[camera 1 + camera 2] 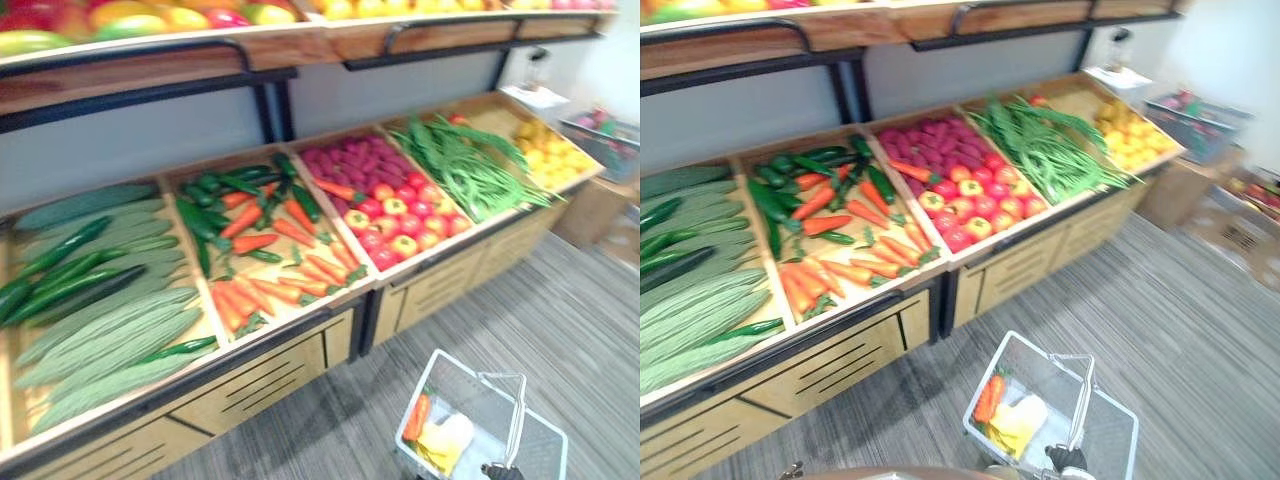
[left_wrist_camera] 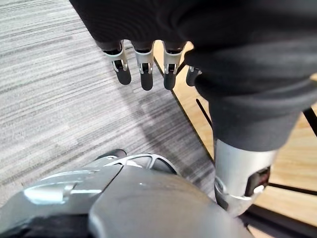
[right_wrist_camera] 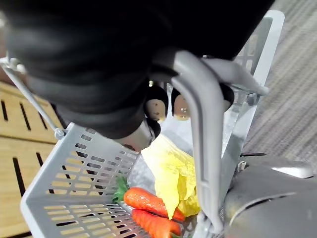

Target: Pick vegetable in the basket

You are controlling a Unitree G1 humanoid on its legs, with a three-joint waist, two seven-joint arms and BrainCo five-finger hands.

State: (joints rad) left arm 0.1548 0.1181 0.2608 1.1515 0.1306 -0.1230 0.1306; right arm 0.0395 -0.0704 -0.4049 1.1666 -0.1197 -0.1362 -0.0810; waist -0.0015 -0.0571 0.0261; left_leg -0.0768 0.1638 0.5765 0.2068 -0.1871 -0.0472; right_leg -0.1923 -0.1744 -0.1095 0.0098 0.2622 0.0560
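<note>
Right robot hand point(image 3: 158, 106) has its fingers curled round the basket handle point(image 3: 198, 124), a smooth grey plastic bar. It carries the basket point(image 3: 74, 168) low over the floor point(image 1: 560, 320), which is grey striped carpet. The basket is light grey plastic with slotted, perforated walls and a rectangular rim.

Inside it are two orange carrots point(image 3: 148, 201) with green tops, lying against a crinkled yellow leafy cabbage point(image 3: 173, 173).

Left robot hand point(image 2: 146, 74) holds nothing. Its fingers are straight and relaxed, dark tips pointing down at the carpet beside the wooden display stand point(image 1: 270, 380).

The stand has slanted wooden bins side by side:
- smooth dark cucumbers point(image 1: 60, 270) over pale ridged gourds point(image 1: 110, 340)
- loose carrots point(image 1: 260, 290) mixed with green peppers
- round red and yellow apples point(image 1: 400, 215)
- long thin green beans point(image 1: 470, 170)
</note>
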